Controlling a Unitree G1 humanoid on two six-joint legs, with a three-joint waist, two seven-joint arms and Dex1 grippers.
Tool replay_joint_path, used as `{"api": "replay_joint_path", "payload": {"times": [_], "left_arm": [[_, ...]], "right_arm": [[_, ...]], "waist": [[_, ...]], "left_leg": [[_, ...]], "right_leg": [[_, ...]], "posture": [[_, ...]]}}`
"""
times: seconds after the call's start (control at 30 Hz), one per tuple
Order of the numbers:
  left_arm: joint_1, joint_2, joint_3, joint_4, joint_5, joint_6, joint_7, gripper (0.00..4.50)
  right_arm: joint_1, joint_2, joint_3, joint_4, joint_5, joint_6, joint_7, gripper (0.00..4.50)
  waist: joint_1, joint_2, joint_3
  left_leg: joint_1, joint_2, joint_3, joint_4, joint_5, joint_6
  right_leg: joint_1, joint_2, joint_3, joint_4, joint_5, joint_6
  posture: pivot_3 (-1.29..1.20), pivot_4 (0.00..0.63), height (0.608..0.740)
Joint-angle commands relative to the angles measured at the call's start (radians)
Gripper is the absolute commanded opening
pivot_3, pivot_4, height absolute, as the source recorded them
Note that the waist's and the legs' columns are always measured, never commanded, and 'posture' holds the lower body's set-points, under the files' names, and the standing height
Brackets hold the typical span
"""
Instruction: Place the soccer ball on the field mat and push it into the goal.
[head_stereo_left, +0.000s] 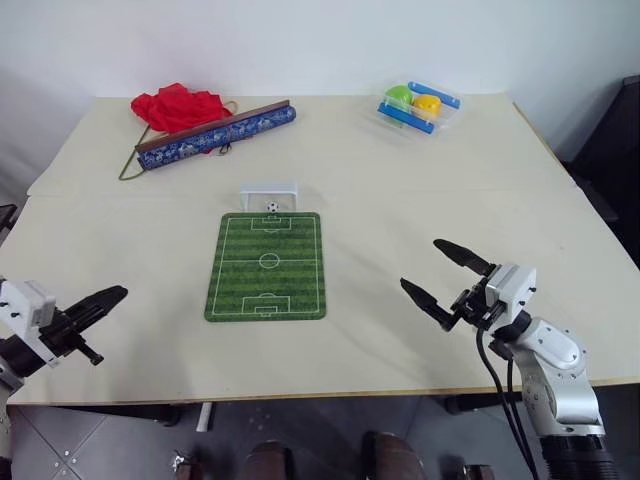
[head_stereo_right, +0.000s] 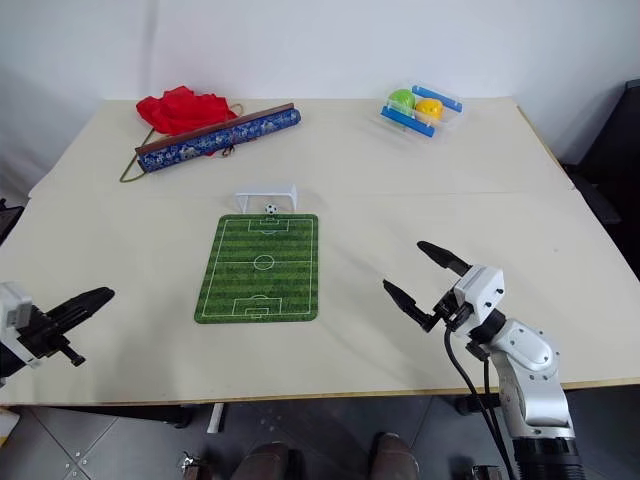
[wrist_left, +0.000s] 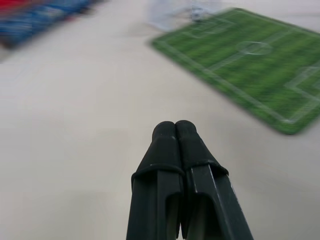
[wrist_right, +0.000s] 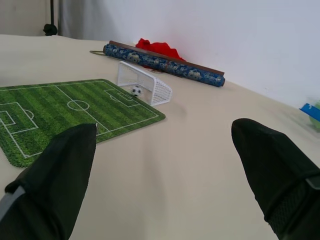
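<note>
The tiny white soccer ball with black patches (head_stereo_left: 271, 207) sits in the mouth of the small white plastic goal frame (head_stereo_left: 268, 194), just above the centre of the head views. The goal stands against the far short edge of the flat green field mat printed with white pitch lines (head_stereo_left: 267, 265), which lies mid-frame on the pale cream table (head_stereo_left: 400, 180).

In the upper right of the frame, a clear plastic tray (head_stereo_left: 420, 108) holds a green ball (head_stereo_left: 399, 96), a yellow ball (head_stereo_left: 428, 103) and blue bars. In the upper left lie a crumpled red cloth (head_stereo_left: 177, 105) and a long blue patterned roll with a brown wooden edge (head_stereo_left: 215, 133).

The right wrist view shows the white netting behind the ball, which the head views leave unclear.

The left gripper (head_stereo_left: 105, 298) hangs at the lower left of the frame, its fingers pressed together with nothing between them, well apart from the ball. The right gripper (head_stereo_left: 447, 272) is at the lower right, fingers spread wide and empty, also well apart from the ball and goal.
</note>
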Motion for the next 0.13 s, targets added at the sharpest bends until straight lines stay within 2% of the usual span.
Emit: {"api": "replay_joint_path", "payload": {"times": [0.03,0.13], "left_arm": [[0.019,-0.019,0.039,-0.052,-0.005,-0.016,0.065,0.01],[0.04,-0.042,0.029,-0.076,0.014,-0.034,0.103,0.01]], "right_arm": [[-0.024,-0.012,-0.026,0.011,0.018,-0.033,0.019,4.5],[-0.044,-0.012,-0.024,0.035,0.018,-0.044,0.033,4.5]], "waist": [[0.002,0.0,0.0],[0.002,0.0,0.0]], "left_leg": [[0.0,0.0,0.0,0.0,0.0,0.0],[0.0,0.0,0.0,0.0,0.0,0.0]], "right_leg": [[0.0,0.0,0.0,0.0,0.0,0.0],[0.0,0.0,0.0,0.0,0.0,0.0]], "posture": [[0.0,0.15,0.74],[0.0,0.15,0.74]]}}
